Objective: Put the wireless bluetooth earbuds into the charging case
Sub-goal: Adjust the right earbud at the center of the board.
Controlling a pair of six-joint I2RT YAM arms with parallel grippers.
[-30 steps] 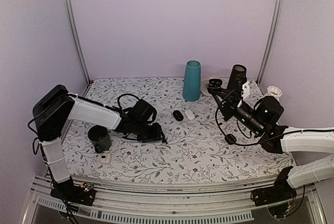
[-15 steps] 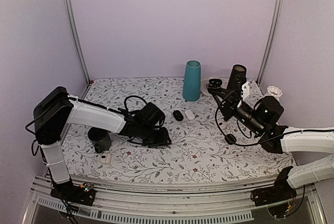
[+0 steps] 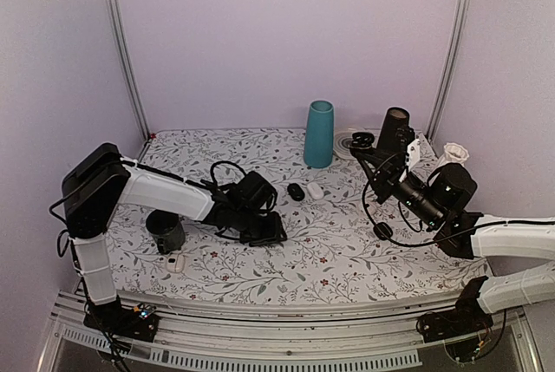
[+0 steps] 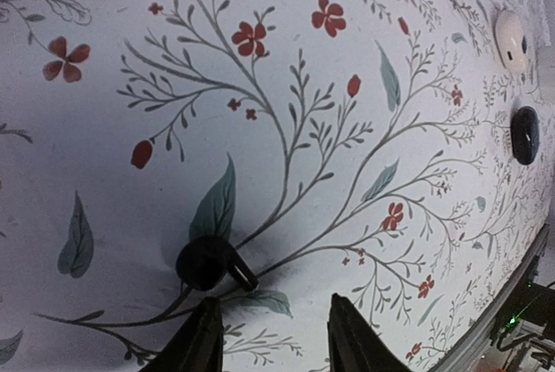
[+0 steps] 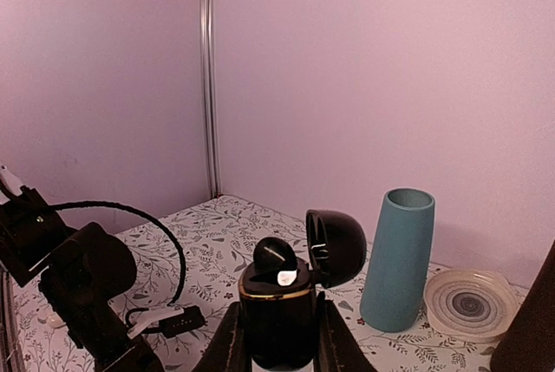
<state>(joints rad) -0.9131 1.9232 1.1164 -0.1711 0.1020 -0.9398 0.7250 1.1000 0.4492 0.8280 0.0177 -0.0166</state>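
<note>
Glossy black, the pebble-shaped charging case (image 5: 277, 307) hangs at far right, clamped in the right gripper (image 5: 277, 342), lid open, one tiny black earbud (image 5: 273, 255) seated. The left gripper (image 4: 277, 337) has slid right over the floral cloth (image 4: 104, 155); half-open and empty, it now nears the second bean-sized earbud (image 4: 212, 264), likely for pickup.

Grips charging case (image 5: 279, 318) upright in right end effector (image 5: 277, 342), lid (image 5: 336, 246) open, one earbud (image 5: 274, 255) seated; teal vase (image 5: 396, 259) behind.

left fingers (image 4: 205, 342) advanced rightward over table (image 3: 347, 255), right arm (image 3: 427, 195) shifted slightly right
</note>
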